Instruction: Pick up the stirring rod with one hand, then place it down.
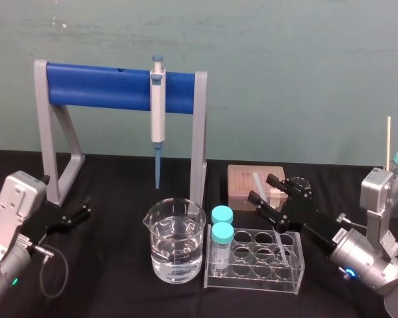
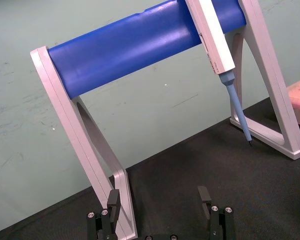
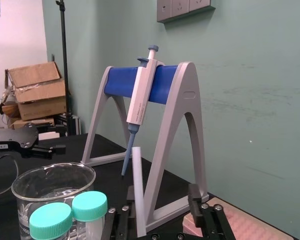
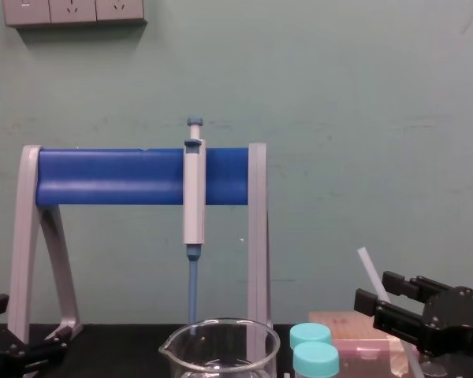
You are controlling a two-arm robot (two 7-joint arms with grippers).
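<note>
At 1 o'clock from the tube rack (image 1: 252, 281), your right gripper (image 1: 264, 189) straddles the stirring rod (image 3: 138, 190), fingers spread; left gripper (image 1: 79, 213) idles at 9 o'clock, likewise spread.

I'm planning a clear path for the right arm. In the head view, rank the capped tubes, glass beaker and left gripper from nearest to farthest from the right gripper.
1. Teal-capped tubes, standing in the rack just left of and in front of the right gripper.
2. Glass beaker, farther left, beside the rack.
3. Left gripper, far over on the robot's left.
</note>
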